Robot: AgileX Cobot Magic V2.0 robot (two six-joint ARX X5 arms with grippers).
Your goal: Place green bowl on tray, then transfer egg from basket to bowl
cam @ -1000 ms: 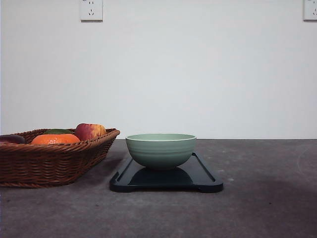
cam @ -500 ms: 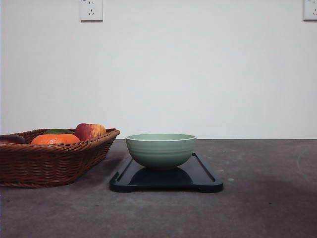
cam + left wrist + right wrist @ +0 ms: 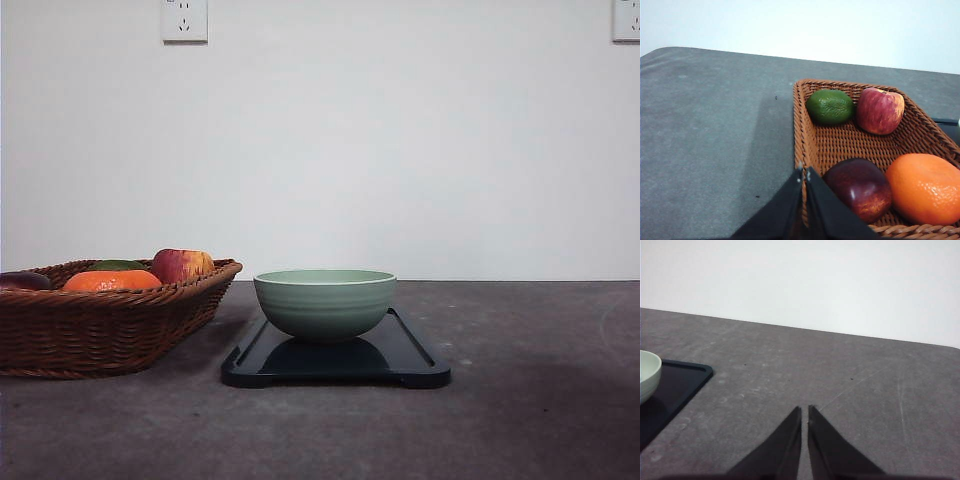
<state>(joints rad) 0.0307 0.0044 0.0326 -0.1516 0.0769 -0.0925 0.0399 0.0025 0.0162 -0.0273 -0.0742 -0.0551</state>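
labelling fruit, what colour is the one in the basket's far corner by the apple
Dark green, with a dimpled skin, seen best in the left wrist view.

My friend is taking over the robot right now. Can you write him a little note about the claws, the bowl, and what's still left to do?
Left claw: shut, empty, at the basket edge.
Right claw: shut, empty, over bare table right of the tray.
Green bowl: already sitting on the tray. Done.
Basket holds a lime, two apples and an orange; I can't spot an egg.
Left: find the egg, put it in the bowl.
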